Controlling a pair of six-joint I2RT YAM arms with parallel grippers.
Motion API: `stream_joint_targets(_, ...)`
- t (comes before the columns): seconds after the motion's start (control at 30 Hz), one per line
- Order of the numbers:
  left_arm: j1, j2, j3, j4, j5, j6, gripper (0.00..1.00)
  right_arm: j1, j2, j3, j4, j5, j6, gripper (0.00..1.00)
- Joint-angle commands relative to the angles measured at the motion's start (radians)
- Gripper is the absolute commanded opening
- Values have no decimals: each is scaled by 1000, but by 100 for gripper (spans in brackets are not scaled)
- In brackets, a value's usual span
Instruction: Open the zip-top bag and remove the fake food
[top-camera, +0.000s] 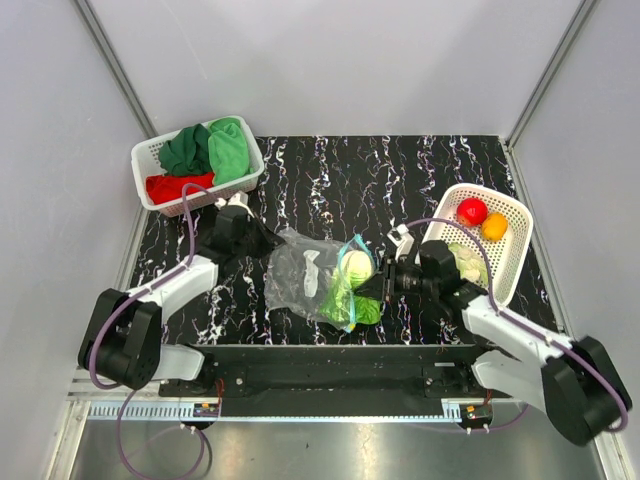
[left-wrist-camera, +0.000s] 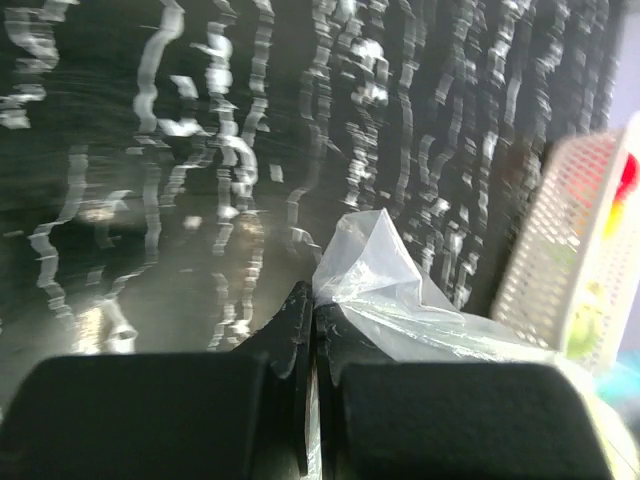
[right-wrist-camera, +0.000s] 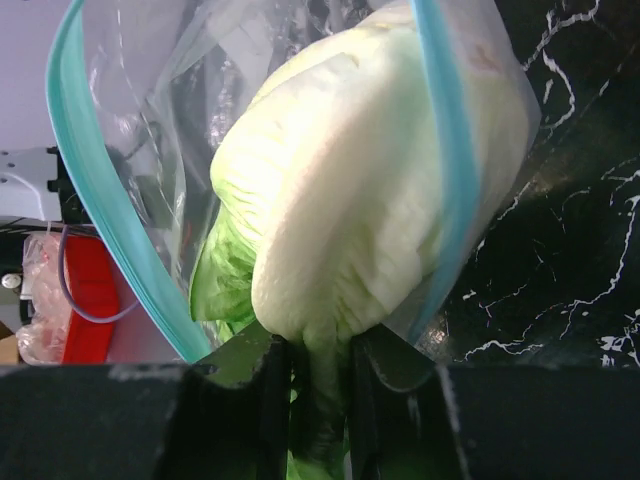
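The clear zip-top bag (top-camera: 305, 275) lies mid-table, its teal zip mouth (top-camera: 352, 300) open toward the right. My left gripper (top-camera: 262, 243) is shut on the bag's far-left corner (left-wrist-camera: 370, 262). My right gripper (top-camera: 374, 285) is at the bag's mouth, shut on the green leaves of the pale cabbage piece (right-wrist-camera: 370, 190), which sits in the mouth between the teal zip strips (right-wrist-camera: 100, 200). Its green leaves (top-camera: 350, 305) show in the bag. The red piece (top-camera: 471, 211) and the round orange (top-camera: 494, 227) lie in the right basket.
A white mesh basket (top-camera: 515, 255) at the right holds fake food. Another white basket (top-camera: 150, 160) at the back left holds green and red cloths. Grey walls enclose the black marbled table (top-camera: 400, 170).
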Motion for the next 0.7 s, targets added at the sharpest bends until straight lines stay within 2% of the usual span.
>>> stream_joint_targets(0.0, 32, -23, 6, 56, -110, 34, 0, -1, -135, -39, 13, -47, -36, 0)
stream_joint_targets(0.03, 31, -3, 27, 72, -8, 63, 0, 0, -130, -46, 45, -80, -12, 0)
stream_joint_targets(0.1, 23, 43, 66, 52, 68, 74, 0, 9, -83, -10, 32, -106, -12, 0)
stream_joint_targets(0.23, 15, 37, 5, 55, -3, 31, 0, 33, -93, 63, -53, 19, -9, 0)
stream_joint_targets(0.27, 15, 27, -9, 52, -26, 25, 0, 33, -142, 79, -66, 120, 3, 0)
stream_joint_targets(0.4, 15, -21, -46, -26, -167, 11, 0, 33, -286, 131, -169, 366, 77, 0)
stream_joint_targets(0.43, 15, -30, -51, -34, -197, 8, 0, 33, -314, 146, -218, 514, 86, 0)
stream_joint_targets(0.47, 17, -44, -55, -40, -212, 10, 0, 33, -351, 190, -261, 590, 91, 0)
stream_joint_targets(0.57, 17, -59, -46, -69, -253, 20, 0, 31, -344, 310, -484, 808, 67, 0)
stream_joint_targets(0.67, 17, -58, -17, -97, -277, 39, 0, 31, -290, 405, -566, 938, 24, 0)
